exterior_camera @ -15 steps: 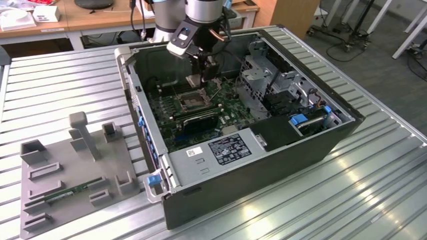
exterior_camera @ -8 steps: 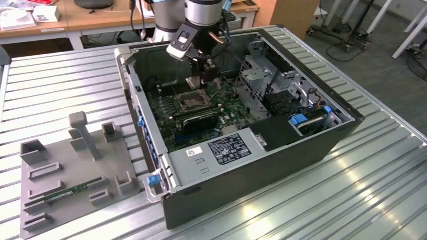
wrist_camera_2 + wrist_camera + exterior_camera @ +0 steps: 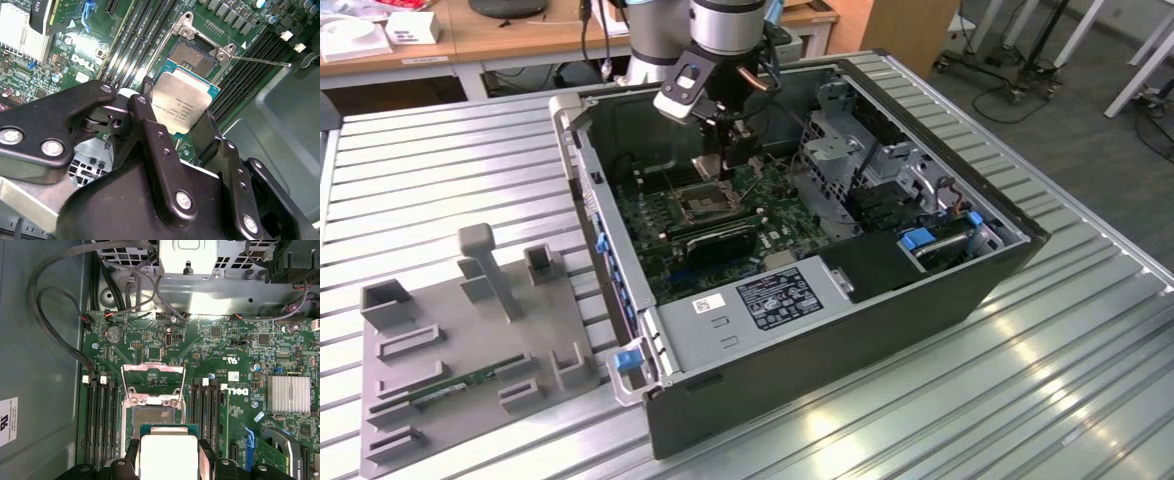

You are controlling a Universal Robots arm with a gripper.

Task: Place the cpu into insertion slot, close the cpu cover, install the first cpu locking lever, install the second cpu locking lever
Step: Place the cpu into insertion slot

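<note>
Where the scene is taken from the exterior view, the tool (image 3: 724, 160) is seen lowered into an open case (image 3: 854, 330) laid on its side on a ribbed metal desk (image 3: 454, 150). It is poised close above the slot (image 3: 707, 203) on the green board (image 3: 647, 215). In the second wrist view, the cpu (image 3: 182, 102) is shown clamped by two opposite edges between the black fingers (image 3: 145, 107), so the tool is closed on it. The cpu is a flat square with a dull silvery lid on a green substrate. The slot (image 3: 192, 56) lies just beyond the chip's far edge, a dark, finely pinned square in a bright metal rim. It is flanked by long black memory slots (image 3: 250, 65), and a thin wire lever (image 3: 262, 61) is swung out to one side. In the first wrist view, the cpu (image 3: 167, 455) is seen overlapping the near edge of the slot (image 3: 152, 415) and is not yet seated. The cover (image 3: 152, 368), a thin silvery frame with a cut-out middle, stands open on the far side. The slot is judged to lie ahead of the tool, toward the cover's hinge, with the chip's edges roughly squared to the rim. A finned heatsink (image 3: 288, 394) is seen well apart.
</note>
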